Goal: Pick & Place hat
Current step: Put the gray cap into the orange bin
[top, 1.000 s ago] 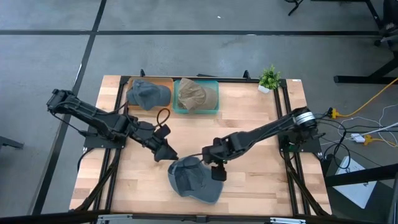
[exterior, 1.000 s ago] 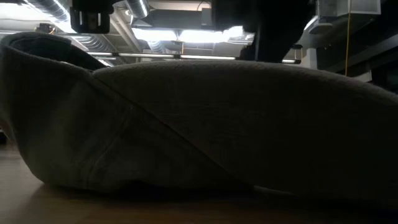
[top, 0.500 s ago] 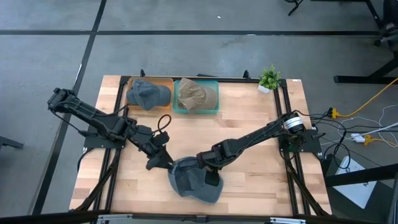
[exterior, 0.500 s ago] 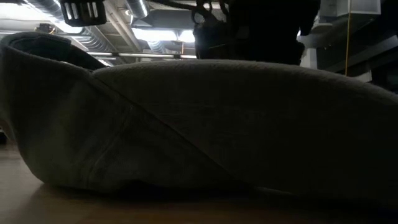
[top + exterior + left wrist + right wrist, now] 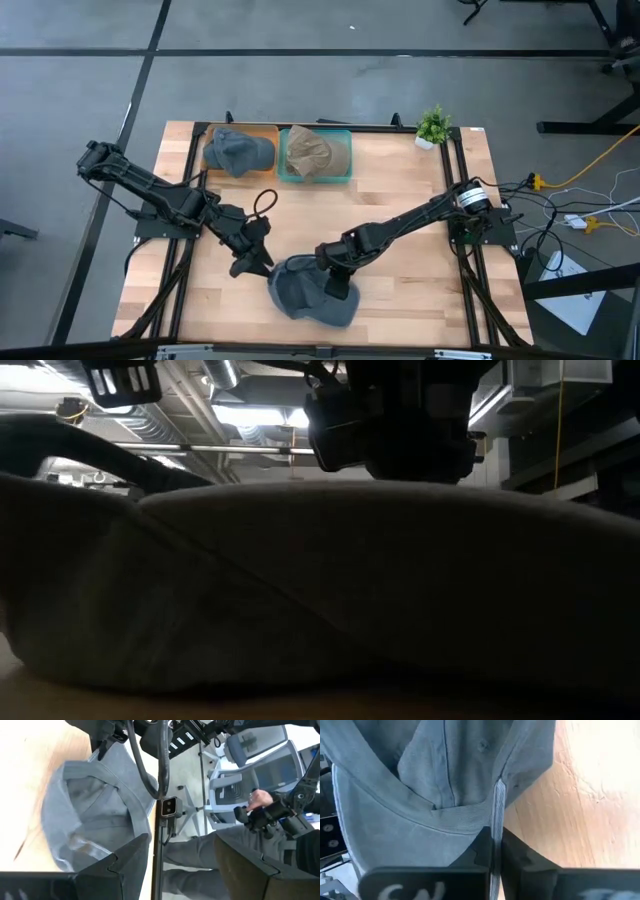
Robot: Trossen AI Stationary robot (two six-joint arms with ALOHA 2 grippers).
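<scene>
A grey-blue hat (image 5: pixel 305 295) lies on the wooden table (image 5: pixel 400 200) near its front edge and fills the low view (image 5: pixel 320 590). My right gripper (image 5: pixel 338 283) stands over the hat's right part, shut on its cloth (image 5: pixel 495 837). My left gripper (image 5: pixel 252 262) hovers open just left of the hat, touching nothing; its wrist view looks past its fingers (image 5: pixel 182 845) at the hat (image 5: pixel 95 810). My right gripper pinches a thin raised edge of the hat's cloth (image 5: pixel 495 802) between its two shut fingers. The fingers come from above, slanting down from the table's right. The hat rests on the table below them.
At the far edge stand an orange bin (image 5: pixel 265 130) holding a grey hat (image 5: pixel 238 152) and a teal bin (image 5: pixel 345 175) holding a tan hat (image 5: pixel 312 152). A small potted plant (image 5: pixel 433 127) stands at the far right. A seated person (image 5: pixel 260 815) shows beyond the table.
My right gripper has come down onto the hat and shut on its cloth. The hat's left part has sunk a little in the low view. My left gripper has rolled somewhat beside the hat and stayed open.
</scene>
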